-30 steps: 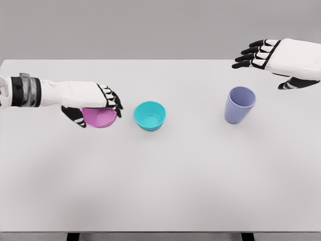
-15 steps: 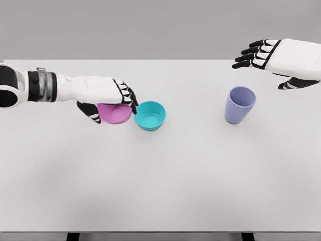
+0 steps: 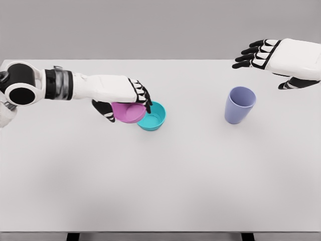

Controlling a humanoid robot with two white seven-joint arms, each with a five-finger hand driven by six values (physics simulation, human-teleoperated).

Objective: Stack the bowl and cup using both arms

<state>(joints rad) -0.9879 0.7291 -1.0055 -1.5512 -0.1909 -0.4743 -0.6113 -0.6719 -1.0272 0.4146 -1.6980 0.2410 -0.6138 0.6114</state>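
My left hand [image 3: 128,103] is shut on a pink bowl [image 3: 128,113], holding it by the rim from above. The pink bowl overlaps the left edge of a teal bowl [image 3: 153,116] that sits on the white table [image 3: 160,170]; whether they touch I cannot tell. A lavender cup [image 3: 239,105] stands upright at the right. My right hand [image 3: 258,55] hovers above and to the right of the cup, fingers spread, holding nothing.
The table's far edge runs just behind both hands. Grey wall lies beyond it. Two dark table legs show at the bottom edge.
My left hand has carried the pink bowl rightward, from well left of the teal bowl to overlapping its left rim. The right hand has not moved.
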